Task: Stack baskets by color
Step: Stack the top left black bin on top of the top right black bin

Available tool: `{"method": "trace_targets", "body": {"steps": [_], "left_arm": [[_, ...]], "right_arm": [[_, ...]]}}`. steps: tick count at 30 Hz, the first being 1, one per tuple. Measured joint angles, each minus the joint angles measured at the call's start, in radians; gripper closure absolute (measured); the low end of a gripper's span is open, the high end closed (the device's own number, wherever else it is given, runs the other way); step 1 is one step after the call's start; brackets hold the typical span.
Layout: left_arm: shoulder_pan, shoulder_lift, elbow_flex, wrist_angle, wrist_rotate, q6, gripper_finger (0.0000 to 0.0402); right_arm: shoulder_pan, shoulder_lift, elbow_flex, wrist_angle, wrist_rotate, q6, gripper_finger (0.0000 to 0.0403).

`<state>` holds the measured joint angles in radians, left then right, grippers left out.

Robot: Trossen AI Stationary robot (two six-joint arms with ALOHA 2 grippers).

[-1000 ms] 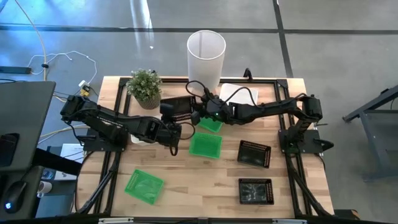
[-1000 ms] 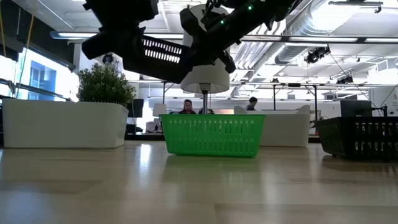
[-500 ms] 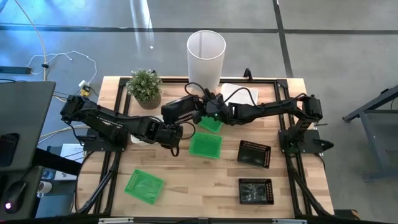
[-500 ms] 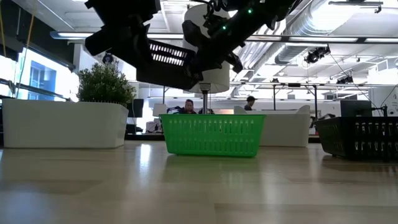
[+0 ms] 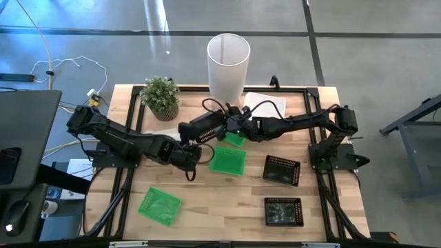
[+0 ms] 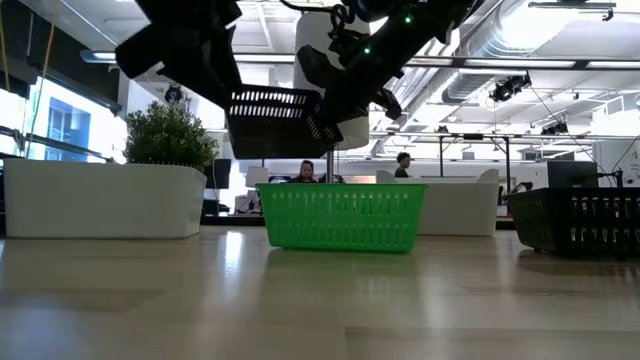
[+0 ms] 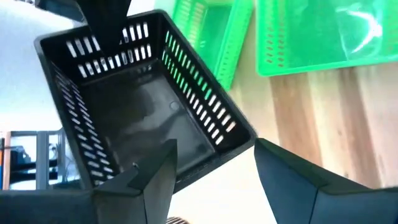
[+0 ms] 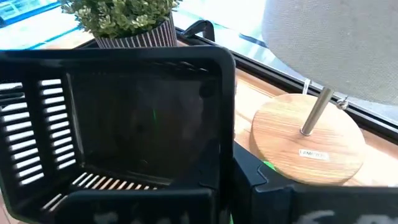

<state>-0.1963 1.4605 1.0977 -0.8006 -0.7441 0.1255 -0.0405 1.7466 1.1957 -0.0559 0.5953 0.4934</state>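
Black slotted plastic, a small rectangular basket (image 5: 200,127), hangs in the air above the pale wooden counter (image 5: 220,207), held up at one short wall by the right tool (image 5: 224,124), whose fingers are pinched tight on its rim. In the low view this black basket (image 6: 272,117) hangs tilted, above and a little to the side of a bright green mesh basket (image 6: 341,217) standing on the counter. The left tool (image 5: 195,153) sits just beside the raised basket with its two dark fingers (image 7: 146,180) spread wide and empty (the left wrist view shows the basket's near corner just off them, untouched). Taking the raised basket as the mark: right beside it lies a green mesh basket (image 5: 228,160), with another green one (image 5: 234,138) partly under the right arm; a third green basket (image 5: 160,206) lies well off toward the counter's front edge. Two more black mesh baskets (image 5: 282,169) (image 5: 283,211) rest farther out, beyond the green ones. Behind it stand a potted plant (image 5: 161,96) and a lamp with a tall white cylindrical shade (image 5: 228,63).
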Motion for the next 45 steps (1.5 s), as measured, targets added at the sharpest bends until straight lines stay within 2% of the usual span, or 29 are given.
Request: {"method": "trace_targets", "body": {"steps": [9, 16, 25, 35, 45], "left_arm": [[-0.089, -0.013, 0.0, -0.032, 0.01, -0.095, 0.02], [-0.133, -0.035, 0.0, -0.078, 0.015, -0.189, 0.02], [-0.134, -0.043, 0.0, -0.106, 0.063, -0.246, 0.02], [-0.132, -0.042, 0.0, -0.117, 0.064, -0.257, 0.02], [-0.132, -0.042, 0.0, -0.119, 0.064, -0.272, 0.02]], "right_arm": [[0.066, -0.027, 0.0, -0.09, 0.0, -0.001, 0.0402], [0.139, -0.093, 0.0, -0.247, 0.033, 0.02, 0.0403], [0.224, -0.208, 0.0, -0.495, 0.067, 0.086, 0.0403], [0.332, -0.312, 0.0, -0.796, 0.184, 0.278, 0.0403], [0.439, -0.353, 0.0, -1.156, 0.244, 0.662, 0.0403]]}}
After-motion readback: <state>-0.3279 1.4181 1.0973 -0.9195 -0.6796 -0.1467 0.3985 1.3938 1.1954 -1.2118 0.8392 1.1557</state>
